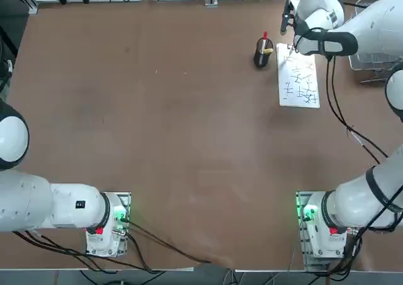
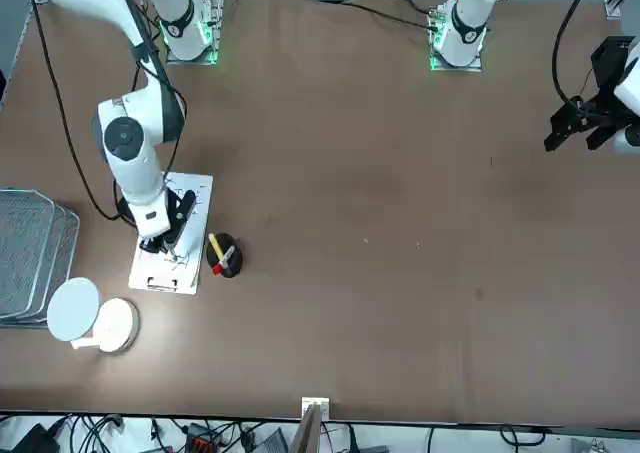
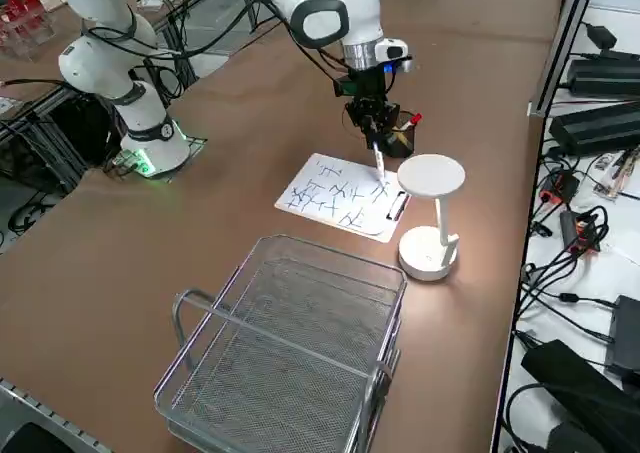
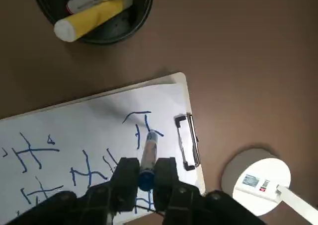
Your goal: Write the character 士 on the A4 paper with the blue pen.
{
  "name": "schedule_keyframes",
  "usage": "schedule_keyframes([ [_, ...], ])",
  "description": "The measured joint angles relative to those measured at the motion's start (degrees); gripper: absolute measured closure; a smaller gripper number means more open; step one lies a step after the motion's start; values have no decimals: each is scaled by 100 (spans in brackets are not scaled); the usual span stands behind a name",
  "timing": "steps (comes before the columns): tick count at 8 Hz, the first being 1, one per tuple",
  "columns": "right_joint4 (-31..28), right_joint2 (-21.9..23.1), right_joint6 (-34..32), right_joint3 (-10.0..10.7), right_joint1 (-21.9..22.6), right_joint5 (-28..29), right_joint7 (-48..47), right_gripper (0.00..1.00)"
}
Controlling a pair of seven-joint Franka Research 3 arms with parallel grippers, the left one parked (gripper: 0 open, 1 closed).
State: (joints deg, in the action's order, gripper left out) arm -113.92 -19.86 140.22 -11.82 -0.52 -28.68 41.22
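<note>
While the black cup [image 4: 117,29] holds markers [image 4: 92,19], the right gripper [image 4: 147,178] grips the blue pen [image 4: 148,158] over the paper [image 4: 94,115].

One A4 paper [image 1: 293,83], one blue pen [image 4: 149,152], one cup [image 1: 261,60].

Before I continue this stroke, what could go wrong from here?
The right gripper grips the blue pen with its tip down at the A4 paper, close to existing strokes, so new lines could run into them. The clip sits beside the writing area; drifting that way might make the pen or fingers catch it.
</note>
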Motion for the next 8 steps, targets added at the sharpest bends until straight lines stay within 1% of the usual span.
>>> schedule_keyframes([
  [8,-32,-56,59,0,0,-47,-2,81],
])
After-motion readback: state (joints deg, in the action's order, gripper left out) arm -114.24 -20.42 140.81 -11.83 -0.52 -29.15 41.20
